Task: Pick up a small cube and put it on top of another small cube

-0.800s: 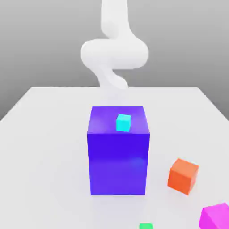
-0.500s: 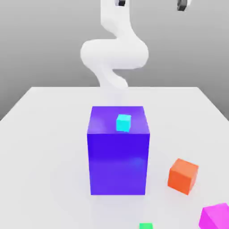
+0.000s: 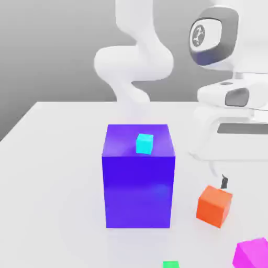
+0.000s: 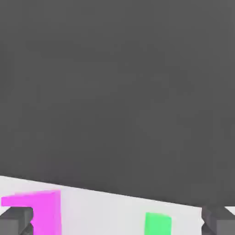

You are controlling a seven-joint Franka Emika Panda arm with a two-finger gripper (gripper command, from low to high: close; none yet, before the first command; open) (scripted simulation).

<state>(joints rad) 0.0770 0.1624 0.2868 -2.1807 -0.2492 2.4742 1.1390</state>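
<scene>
Magenta cube (image 3: 252, 253) unmoved on table (image 3: 52, 172); tool (image 4: 117, 220), wide open and empty, has descended near orange cube (image 3: 214, 205).

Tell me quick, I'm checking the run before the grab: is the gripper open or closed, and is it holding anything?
Gripper: open and empty; the pink cube and green cube lie on the table.

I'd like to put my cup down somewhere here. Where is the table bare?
The table is bare across the exterior view's left, beside the blue block. The right is crowded: orange cube, magenta cube, green cube, gripper overhead.
</scene>
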